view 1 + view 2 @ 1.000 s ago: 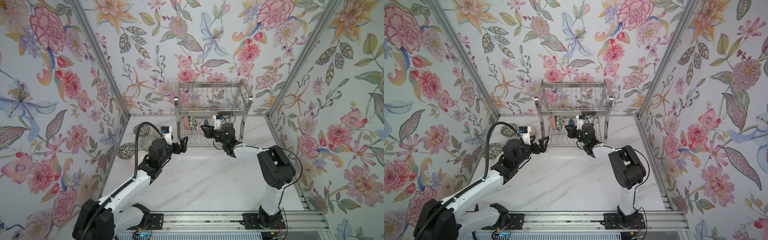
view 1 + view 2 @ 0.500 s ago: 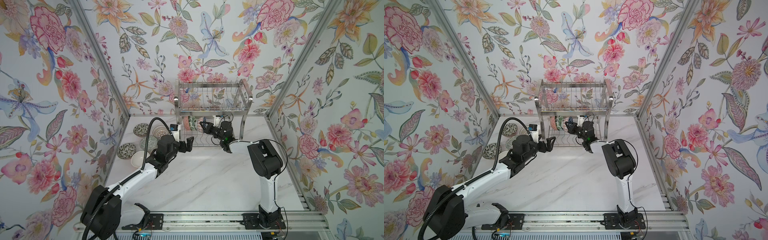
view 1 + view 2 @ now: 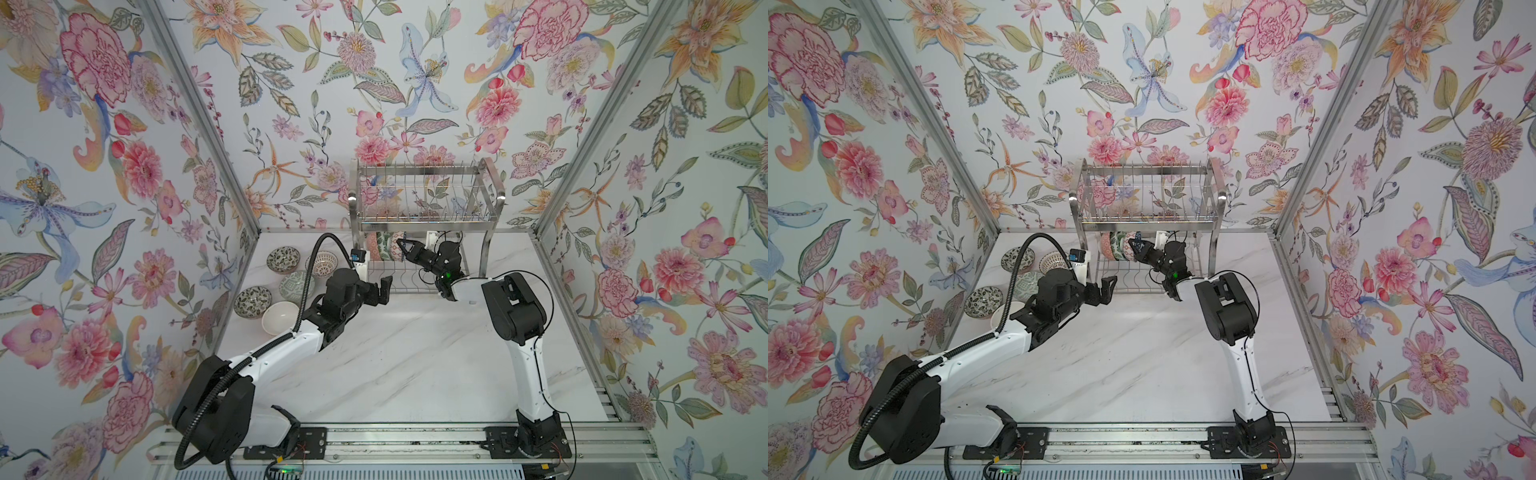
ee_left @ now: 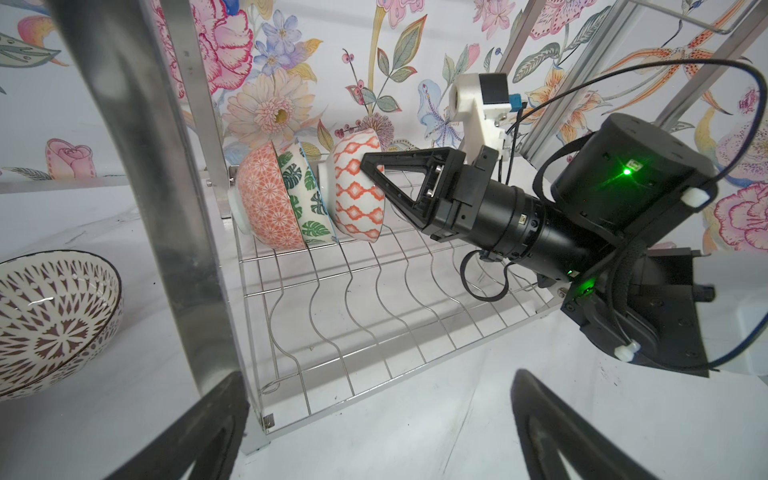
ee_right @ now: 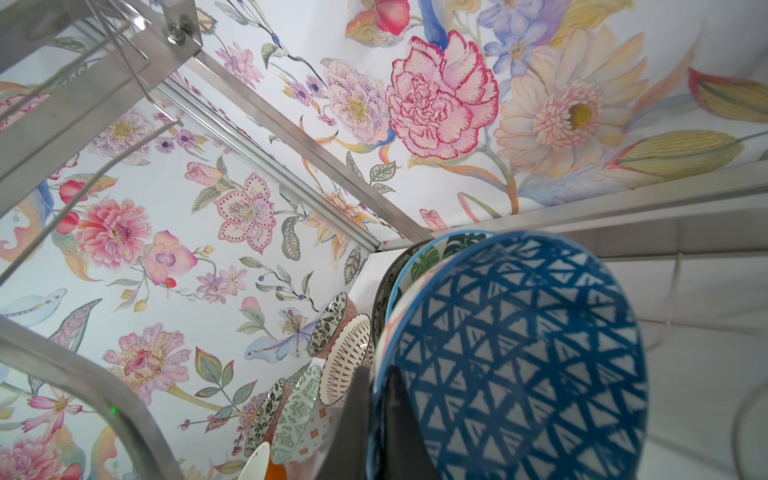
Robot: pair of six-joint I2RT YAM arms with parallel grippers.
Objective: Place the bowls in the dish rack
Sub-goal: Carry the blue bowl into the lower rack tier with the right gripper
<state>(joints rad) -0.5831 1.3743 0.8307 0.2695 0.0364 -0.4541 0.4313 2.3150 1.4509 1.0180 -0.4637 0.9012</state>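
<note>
Arms: white links, black joint housings. Left arm [image 3: 270, 353]: black corrugated hose [image 3: 331, 235]. Right arm [image 3: 534, 374]: green LED [image 4: 626, 171], white camera mount [image 4: 473, 99]. Right claw [image 4: 365, 165]: black triangular frame.

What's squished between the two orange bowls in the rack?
The green-leaf bowl. It stands on edge between the orange flower-pattern bowl and the orange diamond bowl. The left wrist view shows it best.

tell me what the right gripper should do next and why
Probably open the right gripper and draw back. It is shut on the rim of the blue-triangle bowl, which looks seated on edge on the lower tier of the dish rack, close beside the orange diamond bowl.
</note>
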